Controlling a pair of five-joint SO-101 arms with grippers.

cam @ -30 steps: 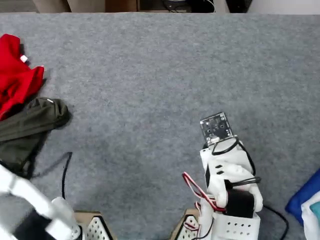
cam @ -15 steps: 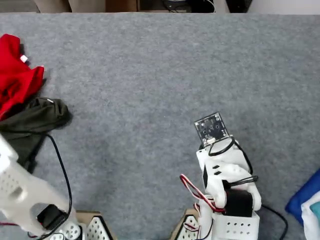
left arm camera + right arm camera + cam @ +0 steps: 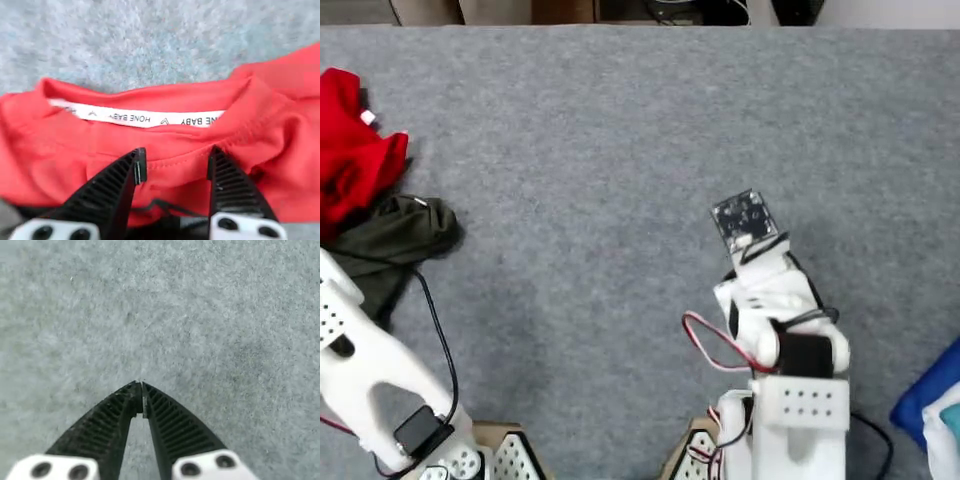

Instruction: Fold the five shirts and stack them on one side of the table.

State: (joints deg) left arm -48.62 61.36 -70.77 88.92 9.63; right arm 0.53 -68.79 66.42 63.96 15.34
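Note:
A crumpled red shirt [image 3: 355, 150] lies at the table's far left, with a dark olive shirt [image 3: 385, 240] bunched just below it. In the left wrist view my left gripper [image 3: 175, 162] is open right over the red shirt [image 3: 165, 130], its fingers either side of the collar seam below the white neck label. The left arm [image 3: 360, 370] stands at the left edge in the high view. My right gripper [image 3: 142, 390] is shut with nothing in it, over bare grey felt. The right arm [image 3: 770, 310] stands at the centre right of the table.
A blue folded cloth [image 3: 932, 385] with a light teal piece [image 3: 948, 425] shows at the right edge. Grey felt table [image 3: 620, 140] stretches wide between the arms and to the far edge. Black cables run by each arm's base.
The left arm has moved down and left toward the shirts. The right arm has stretched a little farther out over the table, gripper still shut.

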